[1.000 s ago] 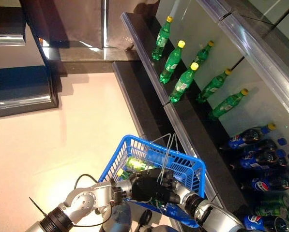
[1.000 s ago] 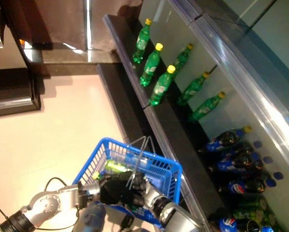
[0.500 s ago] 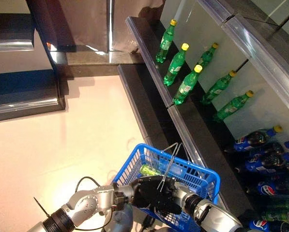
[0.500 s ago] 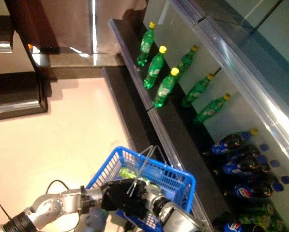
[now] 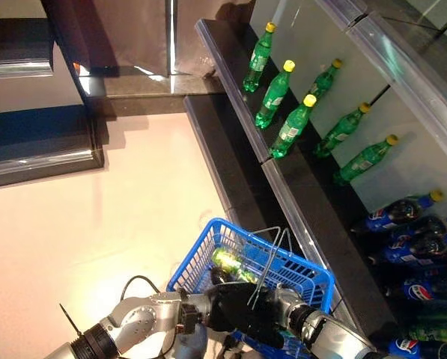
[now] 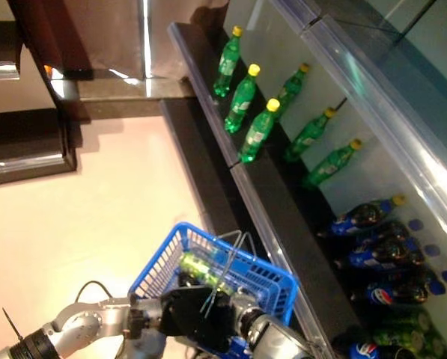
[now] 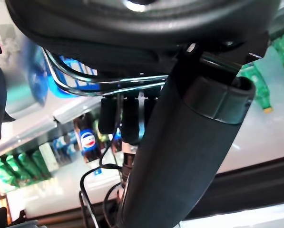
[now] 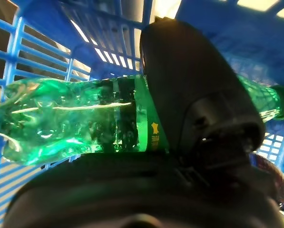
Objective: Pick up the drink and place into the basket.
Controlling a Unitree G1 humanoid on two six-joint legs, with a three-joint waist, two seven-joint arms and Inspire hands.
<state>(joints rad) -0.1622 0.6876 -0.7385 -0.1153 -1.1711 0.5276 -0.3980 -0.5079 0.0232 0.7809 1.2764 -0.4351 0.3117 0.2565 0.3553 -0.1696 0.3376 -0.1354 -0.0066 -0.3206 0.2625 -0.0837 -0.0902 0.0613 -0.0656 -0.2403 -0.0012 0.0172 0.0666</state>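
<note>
Two silver-grey jointed arms end in dark hands, left hand and right hand, with matte black fingers.

The wire handles stand up across the blue basket, splitting its open top. A green bottle and both hands fill the near part of it. The floor to the left is open; the shelf edge crowds the right side.

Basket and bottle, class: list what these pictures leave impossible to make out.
- Whether the green bottle rests on the basket floor: the right hand covers it in the right wrist view.
- The bottle's cap: cut off at the edge.
</note>
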